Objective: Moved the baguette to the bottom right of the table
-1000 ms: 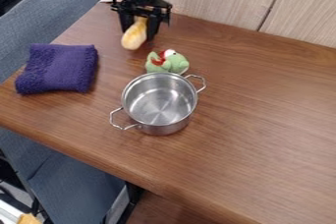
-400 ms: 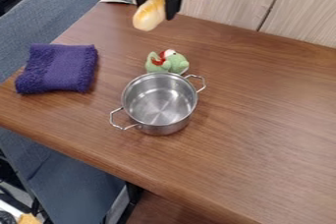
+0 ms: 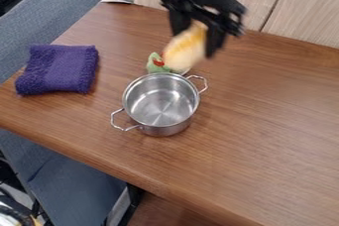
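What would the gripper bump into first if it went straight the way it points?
Probably the toy or the pot, with the bread it holds touching first. The gripper points down toward them, but its height is unclear, so the table is possible.

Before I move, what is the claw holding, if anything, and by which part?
The black claw holds the elongated, yellow-and-cream baguette by its upper end.

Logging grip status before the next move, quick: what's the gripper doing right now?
Gripper: closed on the baguette, holding it up behind the pot.
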Action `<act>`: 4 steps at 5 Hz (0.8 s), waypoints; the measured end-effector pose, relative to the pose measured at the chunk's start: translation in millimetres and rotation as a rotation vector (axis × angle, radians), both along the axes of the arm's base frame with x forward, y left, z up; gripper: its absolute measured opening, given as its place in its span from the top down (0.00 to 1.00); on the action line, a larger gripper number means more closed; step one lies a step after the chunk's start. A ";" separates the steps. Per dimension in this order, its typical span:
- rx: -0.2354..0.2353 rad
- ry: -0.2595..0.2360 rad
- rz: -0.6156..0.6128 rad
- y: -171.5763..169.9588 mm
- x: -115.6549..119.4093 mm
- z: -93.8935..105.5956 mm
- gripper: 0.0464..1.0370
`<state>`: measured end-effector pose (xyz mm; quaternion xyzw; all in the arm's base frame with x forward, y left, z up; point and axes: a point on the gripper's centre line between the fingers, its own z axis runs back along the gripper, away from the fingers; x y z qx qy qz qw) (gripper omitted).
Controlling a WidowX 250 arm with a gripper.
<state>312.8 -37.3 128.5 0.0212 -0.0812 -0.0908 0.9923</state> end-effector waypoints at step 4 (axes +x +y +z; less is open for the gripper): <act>0.086 0.090 -0.206 -81.4 -36.9 -78.4 0.38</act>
